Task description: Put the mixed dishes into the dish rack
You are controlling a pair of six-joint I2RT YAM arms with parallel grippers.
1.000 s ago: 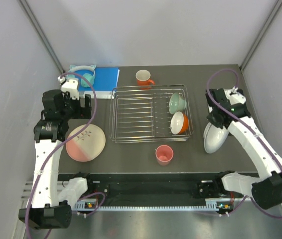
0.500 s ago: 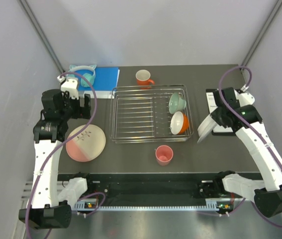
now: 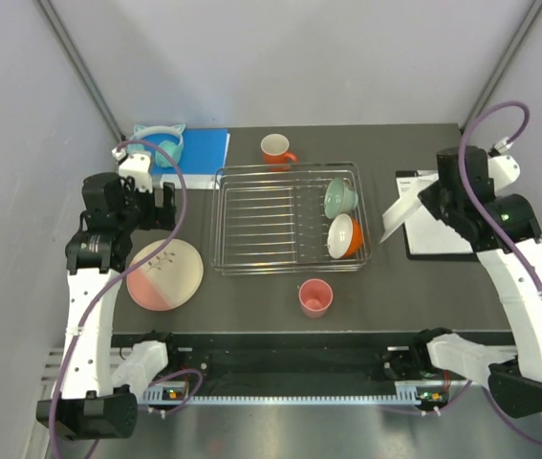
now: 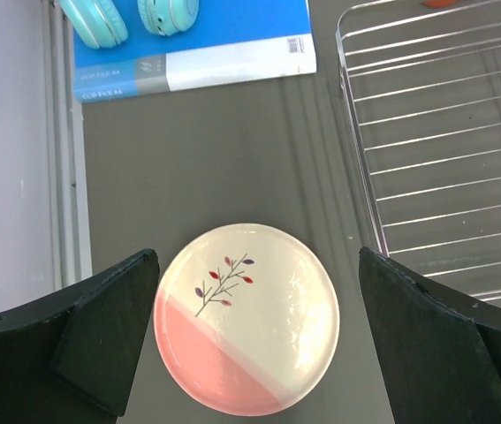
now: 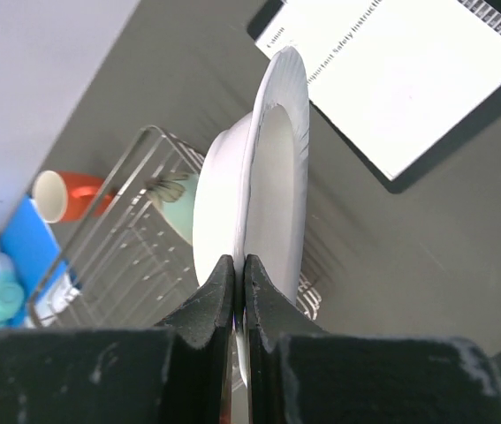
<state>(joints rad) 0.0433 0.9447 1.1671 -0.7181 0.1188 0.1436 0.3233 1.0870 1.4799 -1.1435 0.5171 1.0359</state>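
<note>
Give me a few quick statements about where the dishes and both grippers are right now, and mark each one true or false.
1. The right gripper is shut on the white plate. True.
2. The pink cup sits inside the dish rack. False: it stands on the table in front of the rack.
3. The mint-green bowl and the orange bowl are both in the rack. True.
4. The left gripper is shut on the sprig plate. False: it is open, and the plate lies flat on the table below it.
5. The teal headphones lie on the clipboard. False: they rest on a blue book.
</note>
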